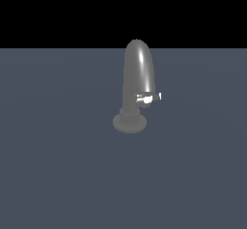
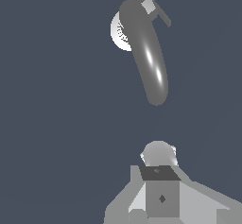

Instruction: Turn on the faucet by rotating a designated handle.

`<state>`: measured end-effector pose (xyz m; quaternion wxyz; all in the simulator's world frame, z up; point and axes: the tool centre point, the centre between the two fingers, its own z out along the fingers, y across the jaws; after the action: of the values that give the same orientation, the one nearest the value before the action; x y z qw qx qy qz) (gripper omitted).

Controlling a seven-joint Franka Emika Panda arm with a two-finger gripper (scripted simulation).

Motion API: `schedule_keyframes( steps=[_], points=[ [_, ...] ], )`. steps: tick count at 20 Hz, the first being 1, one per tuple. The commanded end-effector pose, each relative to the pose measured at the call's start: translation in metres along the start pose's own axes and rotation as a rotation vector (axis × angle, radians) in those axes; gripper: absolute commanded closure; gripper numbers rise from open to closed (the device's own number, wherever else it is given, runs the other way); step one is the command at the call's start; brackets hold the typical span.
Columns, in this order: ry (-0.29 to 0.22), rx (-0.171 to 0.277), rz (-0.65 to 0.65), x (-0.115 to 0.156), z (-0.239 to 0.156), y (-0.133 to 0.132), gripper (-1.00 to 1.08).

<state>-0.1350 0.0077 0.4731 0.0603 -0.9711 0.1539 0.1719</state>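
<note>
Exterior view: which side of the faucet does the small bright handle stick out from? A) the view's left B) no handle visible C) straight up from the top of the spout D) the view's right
D: the bright handle juts sideways from the lower stem of the faucet toward the exterior view's right, just above the ribbed base flange and well below the top of the arched spout.

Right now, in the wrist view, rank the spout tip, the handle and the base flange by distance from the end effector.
1. Spout tip, nearest the end effector.
2-3. Handle and base flange, both at the faucet's far end; too close to call.
</note>
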Motion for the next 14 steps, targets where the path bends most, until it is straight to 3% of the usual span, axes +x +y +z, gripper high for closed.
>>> schedule_keyframes(
  steps=[1,14],
  points=[
    [-0.043,0.015,0.036,0.013,-0.001,-0.002,1.08],
    [-0.271,0.095,0.226,0.082,0.006,-0.007,1.08]
  ],
)
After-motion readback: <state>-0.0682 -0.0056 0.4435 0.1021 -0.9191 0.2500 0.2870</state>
